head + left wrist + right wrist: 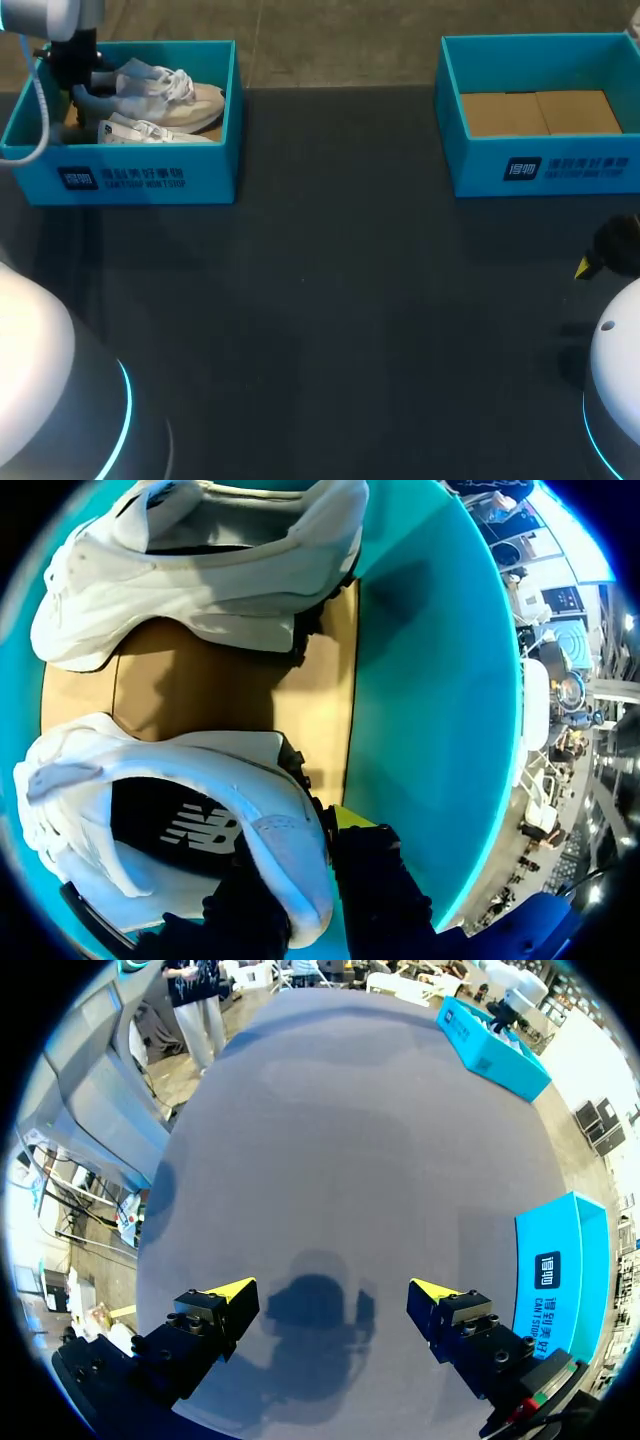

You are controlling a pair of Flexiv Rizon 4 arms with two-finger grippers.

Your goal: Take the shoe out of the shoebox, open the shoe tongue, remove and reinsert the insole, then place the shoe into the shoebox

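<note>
The white laced sneaker (pixel 150 810) sits inside the open teal cardboard shoebox (pixel 430 680), just beside its twin (pixel 200 570). Our left gripper (pixel 300 865) pinches its heel wall, one finger inside and one outside. We judge the put-in step is nearly done, and next we must let go of it. Our right gripper (pixel 335 1300) hangs spread wide over the table, well apart from that shoebox.

Table (pixel 320 300) dim; light seemingly overhead; soft shadow beneath right hand (pixel 332 1290).
</note>
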